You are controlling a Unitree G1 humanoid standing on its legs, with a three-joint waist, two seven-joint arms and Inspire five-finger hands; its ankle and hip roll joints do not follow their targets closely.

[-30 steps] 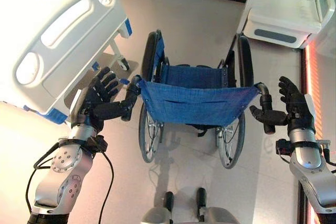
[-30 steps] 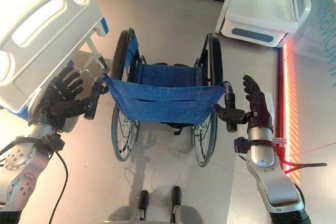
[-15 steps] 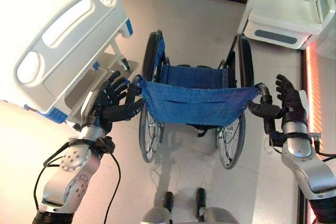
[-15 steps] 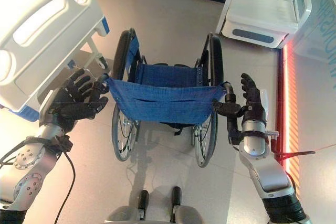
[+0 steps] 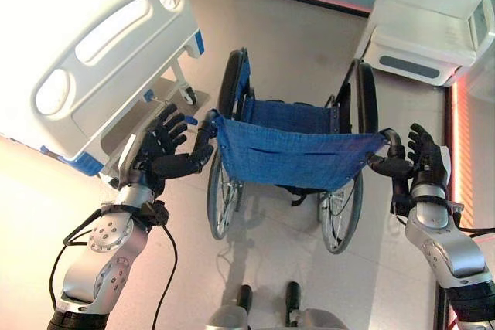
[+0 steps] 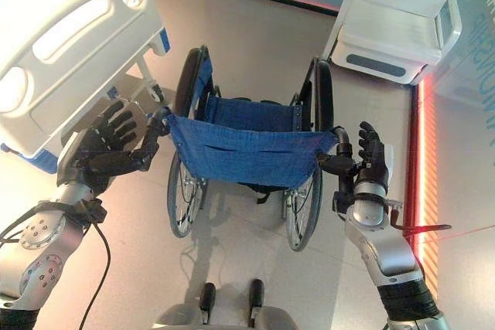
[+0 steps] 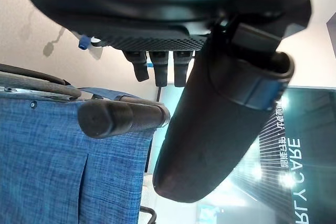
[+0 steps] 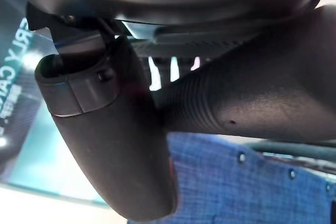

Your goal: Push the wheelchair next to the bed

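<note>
A wheelchair [image 5: 294, 156] with a blue cloth back stands in front of me, facing away. A white hospital bed [image 5: 85, 59] stands to its left, its footboard close to the left wheel. My left hand [image 5: 158, 148] sits at the left push handle [image 5: 203, 133] with fingers spread and straight. In the left wrist view the handle [image 7: 121, 118] lies between the thumb [image 7: 210, 129] and the fingers [image 7: 157, 66]. My right hand [image 5: 425, 164] rests against the right push handle [image 5: 390, 148], fingers straight up, thumb across the grip. In the right wrist view the ribbed grip [image 8: 252, 98] lies against the palm.
A white cabinet unit [image 5: 433, 28] stands at the far right, with a glowing red strip [image 5: 454, 152] along the floor beside it. The bed's caster [image 5: 189, 96] is near the wheelchair's left wheel. Grey floor runs ahead between the bed and the white unit.
Both hands have moved only slightly beside the push handles. The camera has shifted, so the whole scene sits slightly differently.
</note>
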